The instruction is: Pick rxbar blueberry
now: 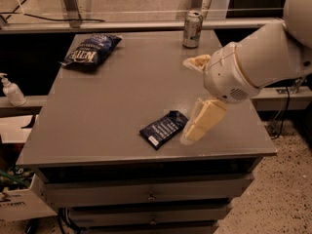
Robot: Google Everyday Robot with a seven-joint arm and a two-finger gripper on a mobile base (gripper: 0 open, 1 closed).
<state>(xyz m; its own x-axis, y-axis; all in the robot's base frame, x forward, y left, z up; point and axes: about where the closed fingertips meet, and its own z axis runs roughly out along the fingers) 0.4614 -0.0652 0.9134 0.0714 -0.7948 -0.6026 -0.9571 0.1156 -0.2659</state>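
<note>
The rxbar blueberry (pixel 164 128), a small flat dark navy wrapper with pale print and a white patch at its near end, lies flat near the front edge of the grey table (pixel 112 106). My gripper (pixel 188 100) hangs over the table's right side, just right of the bar. It is open wide. One cream finger (pixel 197 62) points left further back, and the other (pixel 204 122) reaches down beside the bar's right end. It holds nothing.
A puffy blue chip bag (pixel 91 50) lies at the table's back left. A drink can (pixel 192 29) stands at the back edge, behind the gripper. A soap bottle (pixel 10 91) stands on a ledge to the left. Drawers sit below the tabletop.
</note>
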